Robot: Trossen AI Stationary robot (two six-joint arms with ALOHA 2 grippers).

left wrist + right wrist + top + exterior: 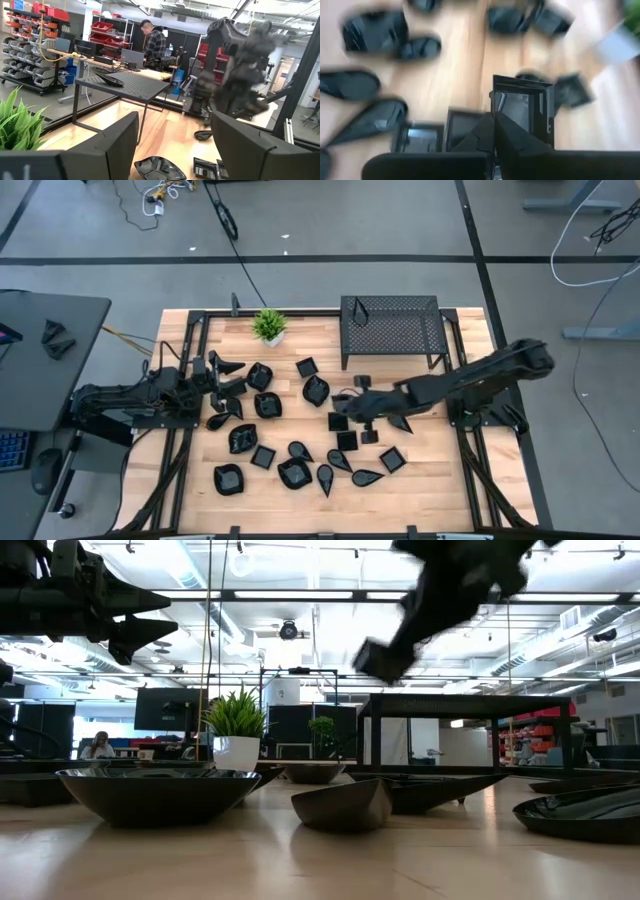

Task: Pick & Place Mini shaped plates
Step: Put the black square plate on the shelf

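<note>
One square plate (522, 107) in the right hand (495, 117) — others scattered below.

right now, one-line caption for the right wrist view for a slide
Right gripper shut on a small square plate, lifted above scattered black mini plates on the wooden table.

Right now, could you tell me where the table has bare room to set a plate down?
Bare wood lies along the table's right edge, right of the square plate, and between the potted plant and the rack. The middle is crowded with plates, around the right gripper.
</note>
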